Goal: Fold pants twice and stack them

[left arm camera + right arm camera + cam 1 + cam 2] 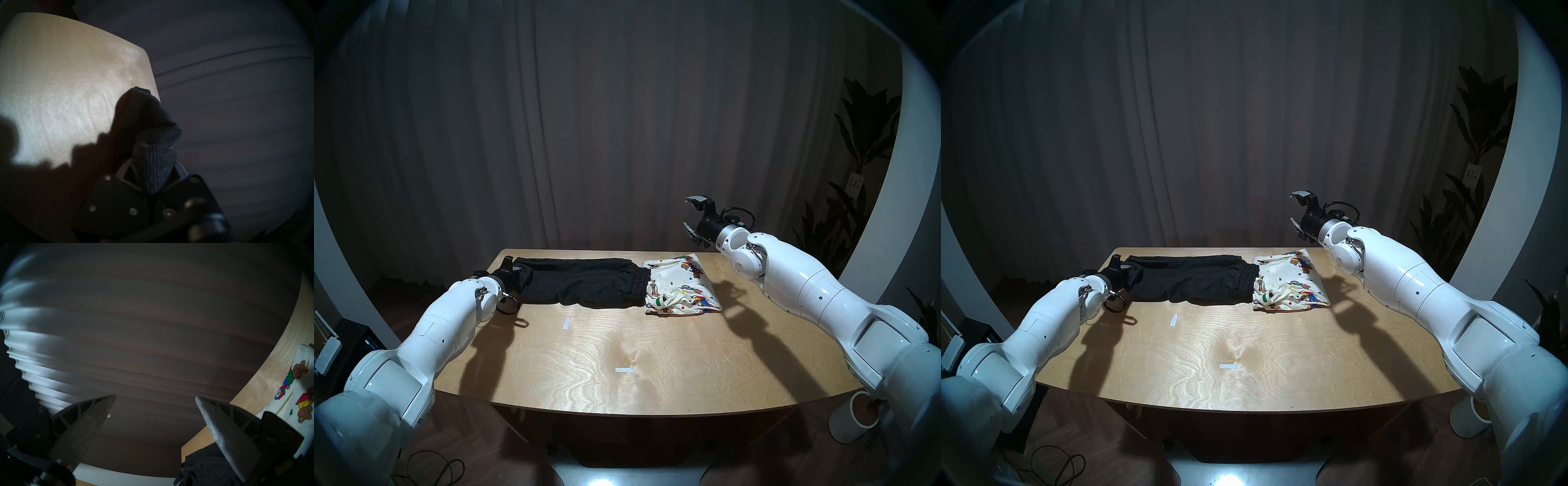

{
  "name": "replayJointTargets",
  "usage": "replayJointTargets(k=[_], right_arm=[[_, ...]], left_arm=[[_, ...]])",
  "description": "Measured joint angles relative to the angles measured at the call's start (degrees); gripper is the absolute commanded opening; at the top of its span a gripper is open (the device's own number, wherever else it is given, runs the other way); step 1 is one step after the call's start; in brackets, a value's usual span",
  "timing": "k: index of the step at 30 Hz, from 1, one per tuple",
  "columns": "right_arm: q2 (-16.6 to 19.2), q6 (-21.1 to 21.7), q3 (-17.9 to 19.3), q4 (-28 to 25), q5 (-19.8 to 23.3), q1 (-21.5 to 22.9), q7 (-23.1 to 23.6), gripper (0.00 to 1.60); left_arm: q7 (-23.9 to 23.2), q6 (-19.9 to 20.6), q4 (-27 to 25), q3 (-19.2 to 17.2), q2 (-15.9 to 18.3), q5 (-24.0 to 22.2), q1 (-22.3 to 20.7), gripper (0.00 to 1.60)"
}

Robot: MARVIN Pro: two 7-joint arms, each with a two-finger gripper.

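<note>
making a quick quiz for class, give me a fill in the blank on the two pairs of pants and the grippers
The left gripper is shut on the ____ pants.
The right gripper hangs open above the ____.
The bear-print pants lie to the ____ of the black pair in the head view.
Missing words: black; table; right

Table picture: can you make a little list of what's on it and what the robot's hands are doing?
black pants: lying long on the table, far side
teddy bear pants: folded, touching the black pair's waistband
left end effector: shut on black pants' leg end
right end effector: open, empty, in the air above the table
stacked: not yet
</note>
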Motion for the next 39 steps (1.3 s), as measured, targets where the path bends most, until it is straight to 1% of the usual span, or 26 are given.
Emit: replayJointTargets(k=[14,21,26,33,39], right_arm=[[1.39,-0.17,0.45,-0.82,1.06,-0.59,0.46,1.6],[1.98,-0.58,0.65,-1.07,1.66,-0.92,0.76,1.6],[2.39,-0.76,0.79,-1.15,2.11,-1.14,1.04,1.6],[2.95,-0.98,0.88,-1.21,2.51,-1.25,1.16,1.6],[3.25,-1.13,0.88,-1.07,2.68,-1.27,1.25,1.6]], left_arm=[[-0.86,3.97,1.03,4.08,-1.97,4.49,-4.95,0.0],[-1.97,6.52,1.6,6.07,-2.93,6.51,-7.21,0.0],[-2.93,9.19,1.66,7.43,-3.58,7.74,-8.73,0.0],[-4.56,12.95,2.14,8.08,-4.52,8.27,-10.14,0.0],[-6.85,16.47,2.48,7.65,-5.28,7.29,-10.51,0.0]])
